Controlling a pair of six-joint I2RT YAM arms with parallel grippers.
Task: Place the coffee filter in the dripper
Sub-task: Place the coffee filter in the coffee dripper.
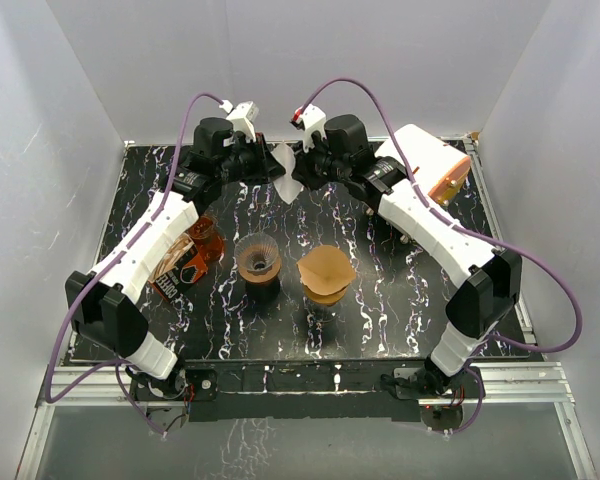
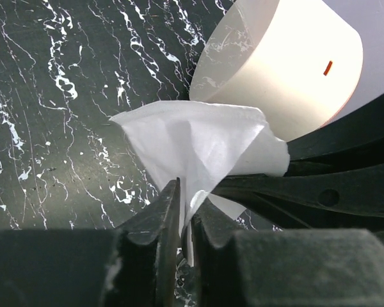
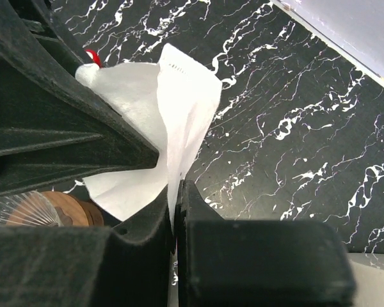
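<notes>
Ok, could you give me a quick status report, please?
Both shut on white filter: left gripper, right gripper. Filter held up at far side, not yet in ribbed dripper. Nothing seen blocking the way.

Black marble-pattern table (image 1: 400, 300) with white veining, white walls (image 1: 80, 80) on three sides. Far right on the table: white canister (image 1: 435, 160) with an orange end, lying tilted on its side; in the left wrist view it shows as a pale cylinder (image 2: 294, 64) with a small red mark. Left side: amber glass carafe (image 1: 208, 238), just beside it a brown coffee bag (image 1: 175, 270) with white lettering - partly hidden, text unreadable. Centre of the table: brown paper cone (image 1: 325, 270), open end up, on a dark base - well apart from the canister. Aluminium rail (image 1: 520, 378) runs along the near edge.
</notes>
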